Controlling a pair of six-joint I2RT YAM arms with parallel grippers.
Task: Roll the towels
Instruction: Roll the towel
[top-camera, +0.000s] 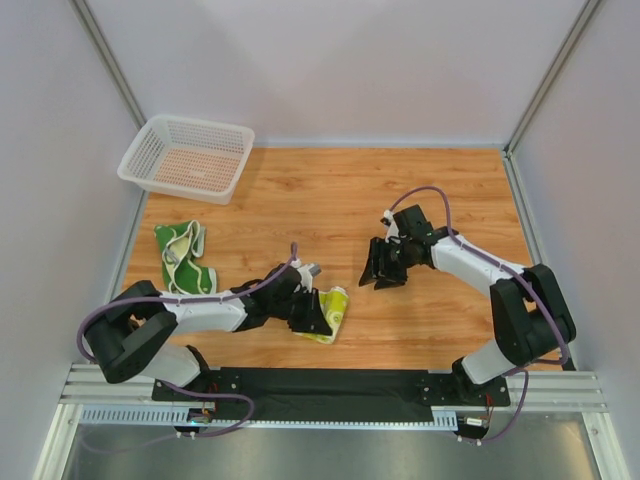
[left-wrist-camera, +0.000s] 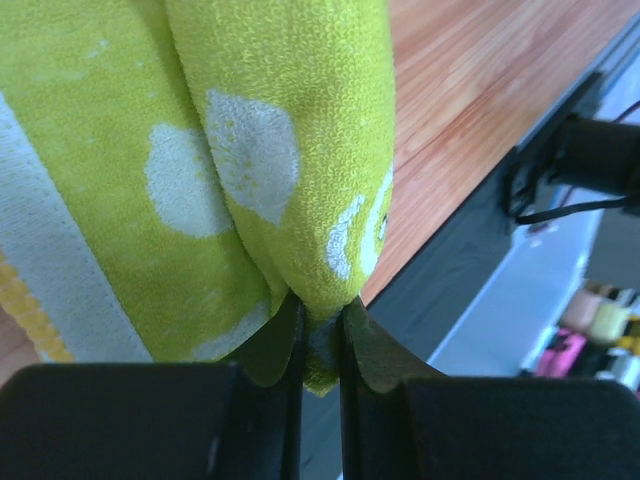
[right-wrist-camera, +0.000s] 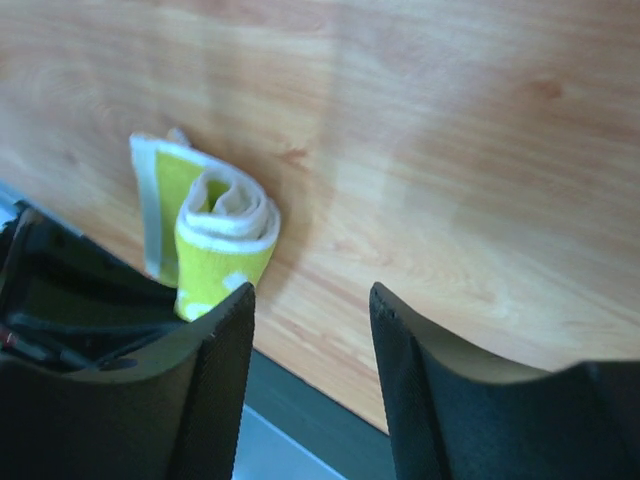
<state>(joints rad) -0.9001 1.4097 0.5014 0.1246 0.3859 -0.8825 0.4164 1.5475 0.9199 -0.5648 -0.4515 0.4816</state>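
yellow-green towel (left-wrist-camera: 250, 170), pinched in left pincer (left-wrist-camera: 320, 340)

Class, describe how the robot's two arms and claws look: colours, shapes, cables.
The left arm and right arm have white shells with black joints. A lilac cable runs along each. The left claw and right claw are matte black, with two flat tapering fingers.

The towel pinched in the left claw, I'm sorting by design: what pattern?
Yellow-green terry towel with white spots and a white edge stripe; clearest in left wrist view.
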